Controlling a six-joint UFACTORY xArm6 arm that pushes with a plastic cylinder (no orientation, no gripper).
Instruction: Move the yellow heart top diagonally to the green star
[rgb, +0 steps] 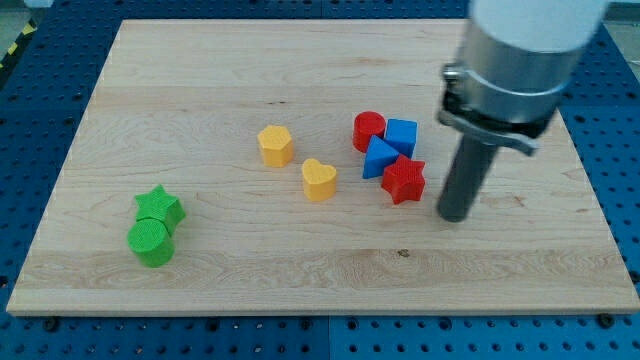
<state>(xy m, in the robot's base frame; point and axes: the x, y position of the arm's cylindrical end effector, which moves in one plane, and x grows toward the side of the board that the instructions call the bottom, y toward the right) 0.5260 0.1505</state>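
Yellow heart (319, 179) mid-board, unmarked; green star (160, 206) far left; my tip (453, 215) right of red star (404, 180).

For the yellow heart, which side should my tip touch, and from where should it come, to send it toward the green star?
There is no grip, only a push. Touch the yellow heart on its right side, probably slightly high, coming from the view's right. The green star lies far to its left, slightly lower. My tip stands right of the red star, so it should go round the red and blue cluster first.
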